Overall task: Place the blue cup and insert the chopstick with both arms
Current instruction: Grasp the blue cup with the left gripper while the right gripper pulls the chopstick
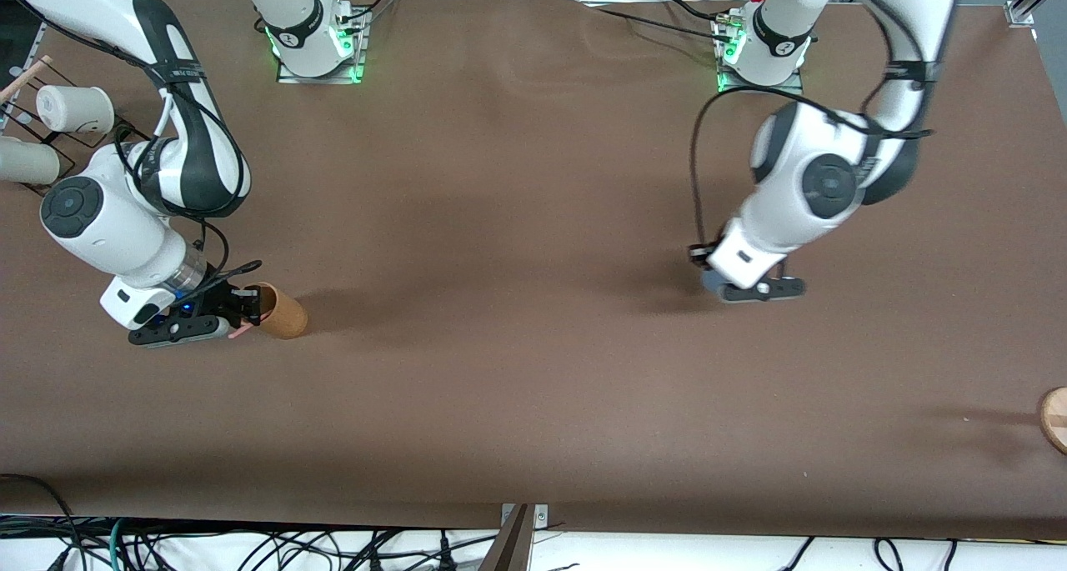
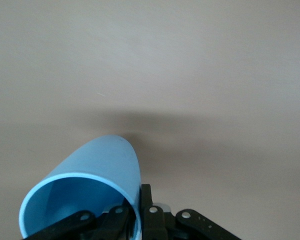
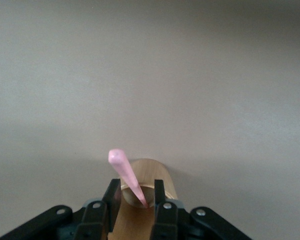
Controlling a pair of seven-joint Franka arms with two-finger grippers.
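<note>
My left gripper [image 1: 723,288] is shut on the blue cup's [image 1: 711,281] wall, well above the brown table. In the left wrist view [image 2: 140,194] one finger is inside the rim and one outside, and the blue cup [image 2: 97,172] is tilted, showing its brighter blue inside. My right gripper [image 1: 247,304] is at the mouth of a tan-brown cup [image 1: 283,314]. In the right wrist view [image 3: 136,194] its fingers [image 3: 112,197] stand apart on either side of the pink chopstick [image 3: 124,171]. The chopstick leans out of the tan-brown cup [image 3: 157,172], and its end shows in the front view [image 1: 242,332].
At the right arm's end, a wire rack holds a white cup [image 1: 73,108] and a pale cup [image 1: 25,162], with a pale wooden stick [image 1: 25,77] beside them. A round wooden thing [image 1: 1055,417] lies at the table's edge at the left arm's end.
</note>
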